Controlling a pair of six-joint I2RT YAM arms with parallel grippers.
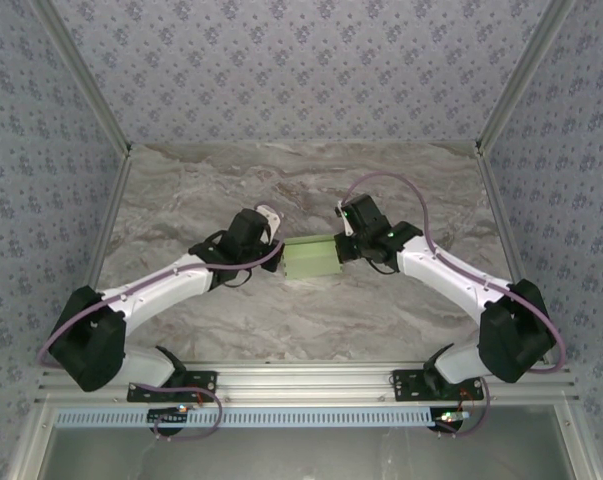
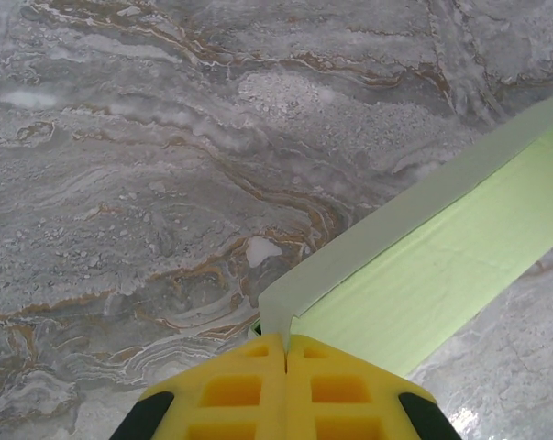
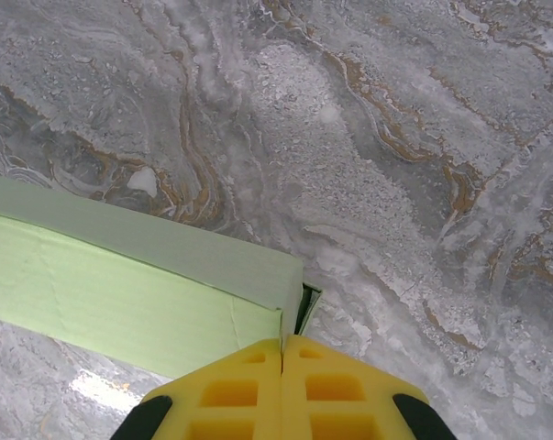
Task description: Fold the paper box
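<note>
- The paper box (image 1: 313, 257) sits mid-frame in the top view, held up off the bench (image 1: 231, 320). It looks like a low, closed-up sleeve rather than a flat sheet.
- The left fingers (image 2: 230, 390) are pressed together at the bottom of the left wrist view, with the tips right at the box's near corner. I can't tell if a sliver of card is nipped in the seam or they're just butting against it.
- Same deal for the right fingers (image 3: 340, 390): pressed together at bottom centre of that view, tips at the box's other end. A small flap (image 3: 309, 307) peeks out there and doesn't look tucked flush.
- Biggest risk imo: the card is thin and the arms bear on opposite ends. If both push inward, the sleeve could buckle across the middle instead of along a score line.
- If one side pushes harder, the box probably just tilts in the air and slews out of line.
- That loose flap could get crushed outside the box if the right tips shove straight ahead.
- Since card is pinched, backing off without letting go could tear or unfold it.
</note>
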